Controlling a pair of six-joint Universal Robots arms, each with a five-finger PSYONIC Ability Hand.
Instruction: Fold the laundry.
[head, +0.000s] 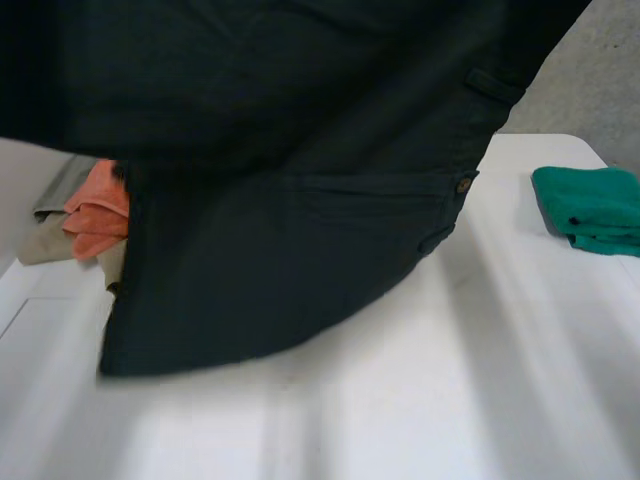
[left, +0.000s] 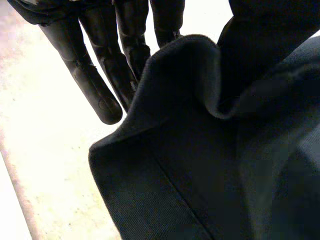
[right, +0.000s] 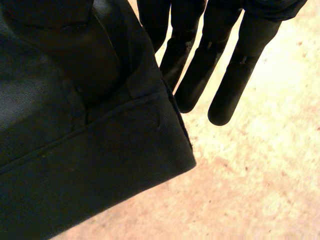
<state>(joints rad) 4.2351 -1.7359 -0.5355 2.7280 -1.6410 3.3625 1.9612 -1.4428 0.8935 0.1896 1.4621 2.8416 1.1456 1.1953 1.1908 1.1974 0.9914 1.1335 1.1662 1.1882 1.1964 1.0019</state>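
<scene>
One dark garment (head: 280, 250), near-black with a fine woven texture, hung raised over the white table (head: 450, 380) and spread across most of the head view. It looked like trousers or shorts: waistband area with a belt loop (head: 492, 84), one brown button (head: 463, 184) and a pocket seam running across. The stitched hem ended in a squared corner. Its lower edge was blurred; couldn't tell if it touched the table.

Left hand (left: 100, 75): fingers straight and together, with a folded edge of the garment lying against their inner side. The cloth ran up between the fingers and the thumb side, so it read as a pinch on that edge.

Right hand (right: 230, 75): fingers straight, with the thumb pressed onto the cloth just above the hem corner. That corner was pinched between thumb and fingers.

Counts:
- one dark garment, held by two hands
- one folded green cloth (head: 590, 205), on the table near its right edge, well apart from the garment
- one orange cloth (head: 98, 215), at the table's left side, partly hidden behind the garment
- one beige cloth (head: 55, 230), touching the orange one, which lay on top of it
</scene>
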